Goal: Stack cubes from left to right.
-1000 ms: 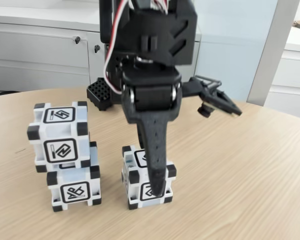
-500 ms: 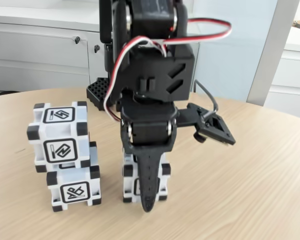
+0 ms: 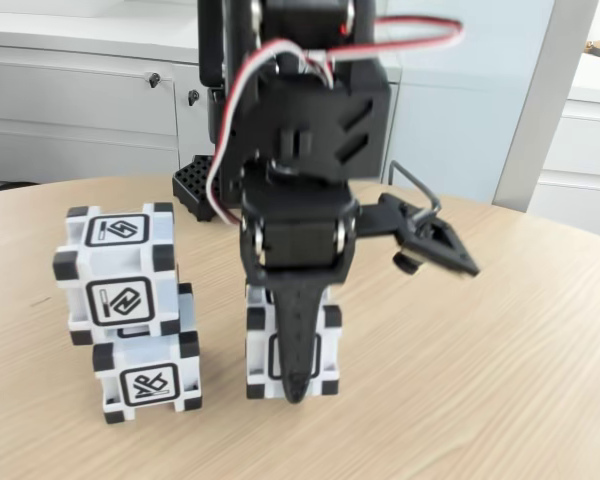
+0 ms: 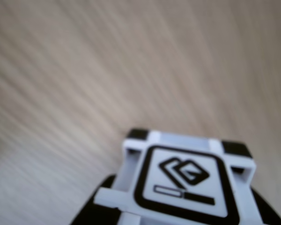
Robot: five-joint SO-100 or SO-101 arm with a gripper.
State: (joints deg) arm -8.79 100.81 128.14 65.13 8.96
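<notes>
Fixed view shows two cubes already piled at the left of the worktop (image 3: 500,330): the upper cube (image 3: 118,272) sits a little askew on the lower cube (image 3: 147,373). Just to their right in that view is the third cube (image 3: 265,350), held tilted in the pincer (image 3: 298,385) and just starting to come up off the wood. One dark finger (image 3: 298,340) crosses the cube's front face; the other finger is hidden behind the cube. Wrist view looks down on this same cube (image 4: 182,180), dark finger parts at its lower corners, so the pincer looks clamped on it. I judge the step in hand to be the start of lifting the last cube. Next comes a further lift well clear of the pile's top, then a shift leftward and a level, centred set-down, since the skewed upper cube offers an uneven seat.
</notes>
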